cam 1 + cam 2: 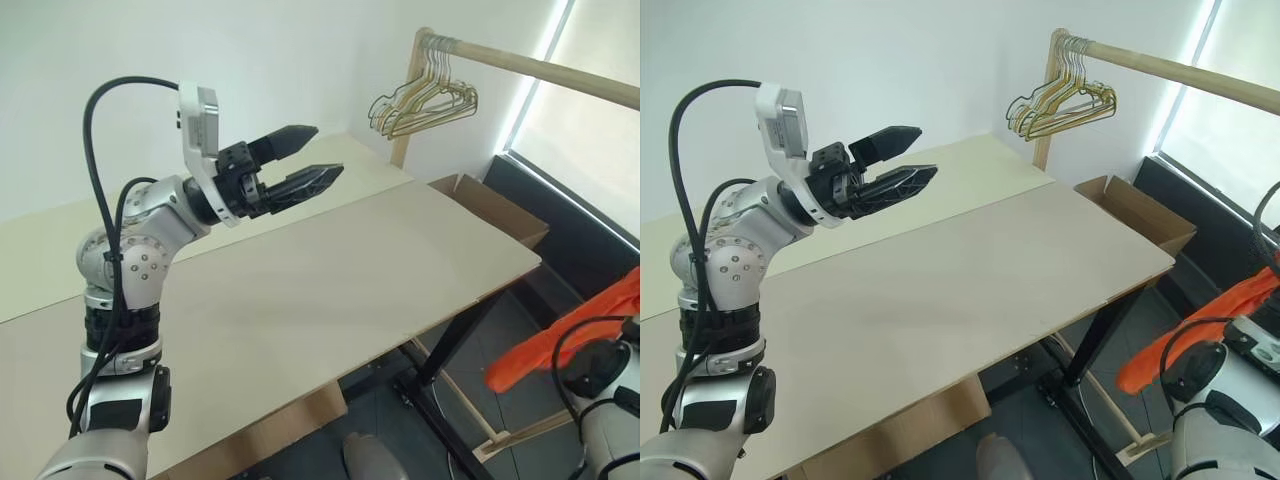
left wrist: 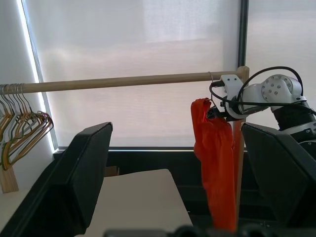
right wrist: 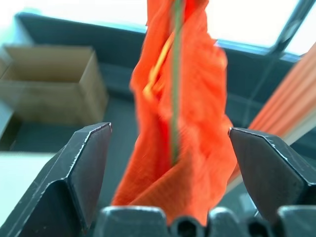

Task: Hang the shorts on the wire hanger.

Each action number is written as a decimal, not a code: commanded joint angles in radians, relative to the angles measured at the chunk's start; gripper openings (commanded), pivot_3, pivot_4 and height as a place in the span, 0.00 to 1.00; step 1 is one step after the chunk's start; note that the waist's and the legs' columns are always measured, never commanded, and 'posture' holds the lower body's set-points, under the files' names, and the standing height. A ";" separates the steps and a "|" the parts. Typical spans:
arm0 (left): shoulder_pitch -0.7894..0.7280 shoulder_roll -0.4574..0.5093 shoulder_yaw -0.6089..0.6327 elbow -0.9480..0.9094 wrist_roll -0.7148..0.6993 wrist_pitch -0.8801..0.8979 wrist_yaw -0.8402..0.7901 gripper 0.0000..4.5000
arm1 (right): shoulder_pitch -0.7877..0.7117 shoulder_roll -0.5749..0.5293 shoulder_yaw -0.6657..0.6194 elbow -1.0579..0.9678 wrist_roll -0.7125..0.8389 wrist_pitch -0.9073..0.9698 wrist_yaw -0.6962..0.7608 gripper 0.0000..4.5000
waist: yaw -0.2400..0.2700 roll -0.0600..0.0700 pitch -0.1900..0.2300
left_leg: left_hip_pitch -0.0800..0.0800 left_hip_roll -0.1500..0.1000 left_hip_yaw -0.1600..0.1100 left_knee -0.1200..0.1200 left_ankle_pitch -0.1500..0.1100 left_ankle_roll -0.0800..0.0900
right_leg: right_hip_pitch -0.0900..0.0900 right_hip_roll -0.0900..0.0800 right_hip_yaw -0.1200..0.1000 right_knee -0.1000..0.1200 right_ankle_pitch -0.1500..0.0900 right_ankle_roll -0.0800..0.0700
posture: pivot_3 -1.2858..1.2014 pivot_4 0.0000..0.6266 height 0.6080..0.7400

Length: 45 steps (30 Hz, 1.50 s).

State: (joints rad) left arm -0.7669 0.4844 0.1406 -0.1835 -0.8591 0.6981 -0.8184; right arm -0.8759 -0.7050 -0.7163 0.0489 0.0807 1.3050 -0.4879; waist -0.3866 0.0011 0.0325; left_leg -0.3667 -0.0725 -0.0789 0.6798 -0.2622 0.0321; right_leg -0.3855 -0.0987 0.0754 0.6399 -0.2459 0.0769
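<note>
Shorts are seen draped on the wire hanger — slippage is risked if nudged; right gripper and left gripper are spread wide, empty.

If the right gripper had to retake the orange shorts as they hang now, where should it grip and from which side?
Probably the upper part of the shorts, where the fabric bunches narrow around the thin wire hanger. Lower down it spreads wider. The right gripper already faces the cloth with open fingers on either side, so a straight approach from its present side seems best.
</note>
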 commanded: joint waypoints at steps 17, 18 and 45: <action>0.126 0.095 0.029 -0.088 0.077 -0.054 -0.018 1.00 | 0.164 0.070 0.368 -0.346 0.179 -0.633 0.612 0.99 | -0.011 -0.003 0.001 | 0.011 0.002 0.000 -0.002 -0.001 0.000 | 0.010 0.004 0.002 -0.003 -0.003 0.007 | 0.40 0.00 1.00; 0.153 0.113 0.032 -0.100 0.091 -0.062 -0.019 1.00 | 0.187 0.068 0.386 -0.353 0.197 -0.659 0.666 0.99 | -0.007 -0.003 0.001 | 0.014 0.002 -0.001 -0.004 -0.001 0.001 | 0.014 0.004 0.001 -0.005 -0.004 0.008 | 0.40 0.00 1.00; 0.699 0.362 0.250 -0.403 0.124 -0.069 -0.007 1.00 | 0.313 -0.047 0.784 -0.148 0.253 -0.941 1.546 0.99 | 0.371 -0.003 0.003 | -0.004 0.004 -0.001 -0.004 -0.005 -0.004 | -0.016 0.005 -0.001 -0.010 0.005 -0.007 | 0.52 0.05 1.00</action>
State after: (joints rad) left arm -0.0648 0.8333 0.3694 -0.5572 -0.7163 0.6241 -0.8344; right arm -0.5395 -0.7505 0.0880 -0.0864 0.3335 0.3927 1.0481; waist -0.0158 -0.0022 0.0354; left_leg -0.3702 -0.0681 -0.0797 0.6758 -0.2674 0.0283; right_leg -0.4015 -0.0935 0.0747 0.6301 -0.2412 0.0694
